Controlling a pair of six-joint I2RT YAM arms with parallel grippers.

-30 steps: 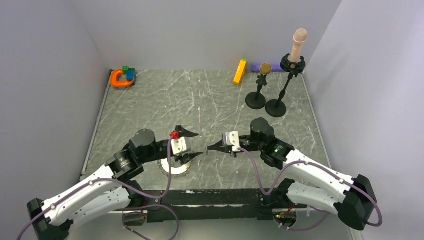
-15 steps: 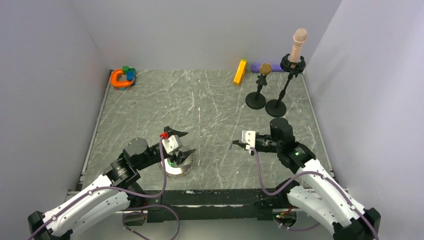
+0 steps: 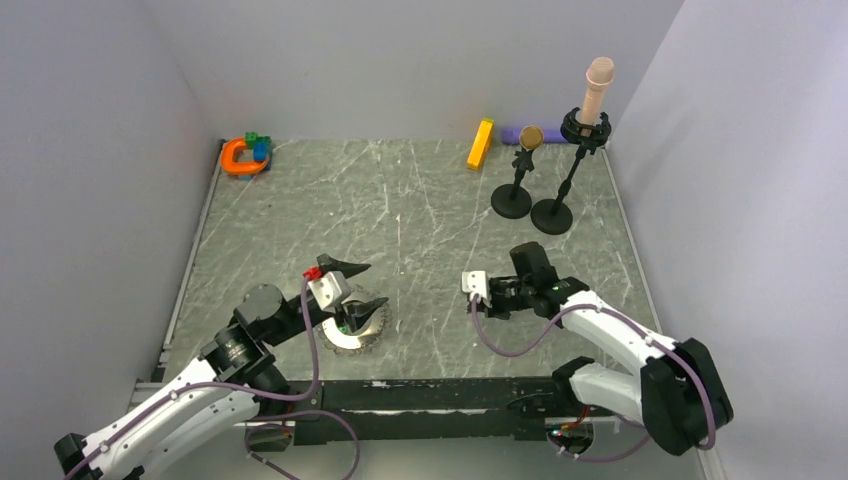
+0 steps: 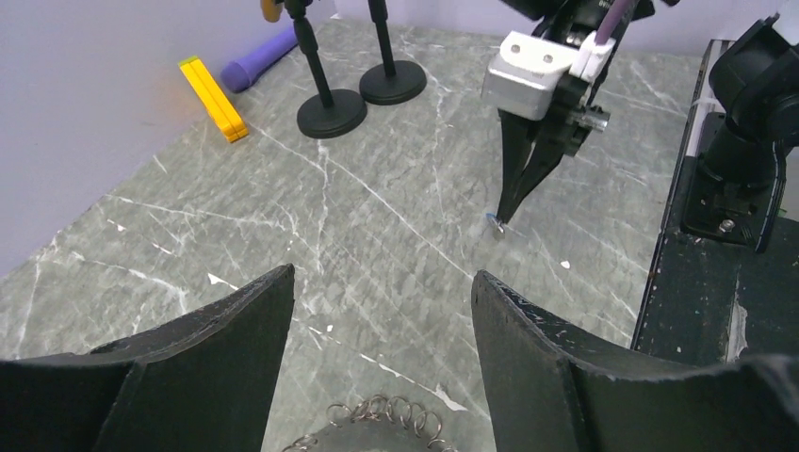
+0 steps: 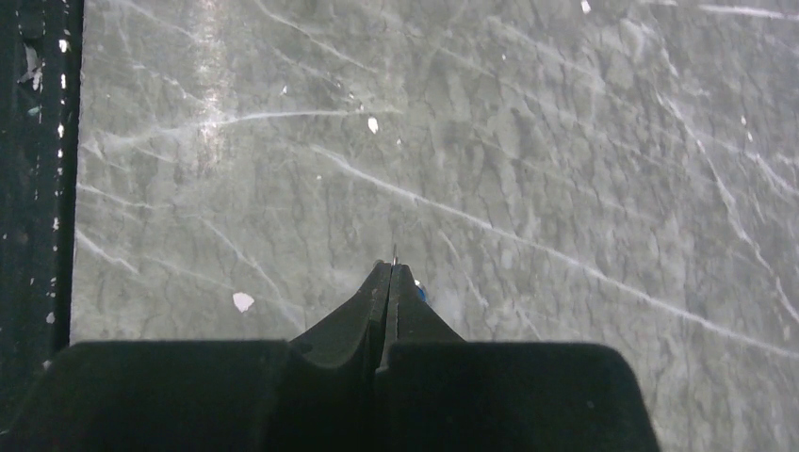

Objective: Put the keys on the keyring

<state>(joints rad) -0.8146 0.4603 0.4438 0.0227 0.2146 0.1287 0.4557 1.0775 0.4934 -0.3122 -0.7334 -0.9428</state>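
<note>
The keyring [image 3: 352, 334], a flat silvery ring with a toothed edge, lies near the table's front edge. Its wire loops show at the bottom of the left wrist view [image 4: 388, 414]. My left gripper [image 3: 376, 284] hovers open high above and behind it, nothing between its fingers [image 4: 382, 278]. My right gripper [image 3: 479, 311] points down at the table right of the ring and is shut [image 5: 391, 268]. A small blue key [image 5: 420, 294] is pinched at its tips, a thin metal end sticking out. From the left wrist the key [image 4: 493, 226] sits at the tabletop.
An orange horseshoe toy with green and blue blocks [image 3: 243, 157] sits in the far left corner. A yellow bar [image 3: 481, 143] and a purple object [image 3: 513, 134] lie by the back wall. Two black microphone stands [image 3: 512, 199] [image 3: 553, 213] stand at the far right. Walls enclose three sides.
My left arm moved slightly to the left. My right gripper swung from pointing left to pointing down at the table, staying shut.
</note>
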